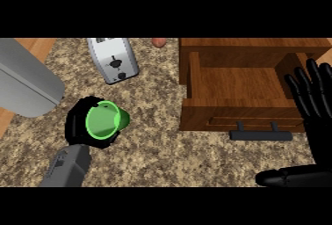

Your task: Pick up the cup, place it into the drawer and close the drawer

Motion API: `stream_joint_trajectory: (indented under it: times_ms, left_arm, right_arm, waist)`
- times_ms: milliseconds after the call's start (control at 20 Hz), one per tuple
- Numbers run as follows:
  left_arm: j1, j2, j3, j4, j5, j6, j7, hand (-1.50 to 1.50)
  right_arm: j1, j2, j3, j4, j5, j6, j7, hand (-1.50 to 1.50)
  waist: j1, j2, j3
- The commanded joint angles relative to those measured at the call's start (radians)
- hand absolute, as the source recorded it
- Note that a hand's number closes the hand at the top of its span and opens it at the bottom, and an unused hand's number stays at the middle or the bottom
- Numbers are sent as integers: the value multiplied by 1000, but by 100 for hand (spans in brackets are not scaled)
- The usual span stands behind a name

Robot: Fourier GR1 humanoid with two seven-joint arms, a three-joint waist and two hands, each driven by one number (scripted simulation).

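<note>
At nine o'clock, left hand (85, 124) grasps the cup (106, 121); carry it level toward the three-o'clock open drawer (239, 83), where right hand (315, 94) rests released.

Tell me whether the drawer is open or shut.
Open. The drawer is pulled out from its cabinet, its bare wooden bottom showing, and its black handle juts toward the robot. Nothing lies in it.

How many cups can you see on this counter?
1. The green cup is left of the open wooden drawer, with the left hand curled round it. The drawer's visible inside holds none.
</note>
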Motion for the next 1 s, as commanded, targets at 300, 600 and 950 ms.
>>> stream_joint_trajectory:
  times_ms: [300,600,950]
  left_arm:
    - [15,-74,-157,-530,96,134,424,150]
    - [-92,-71,-193,-567,72,234,510,150]
    - [-315,-61,-185,-540,60,356,659,150]
  right_arm:
    - [18,-6,-9,-14,-9,7,11,-150]
    - [-7,8,-3,42,22,4,-49,-150]
    - [17,-20,-23,-35,-17,22,11,-150]
  waist:
    - [-6,1,0]
    - [-14,6,-1]
    - [-19,6,-1]
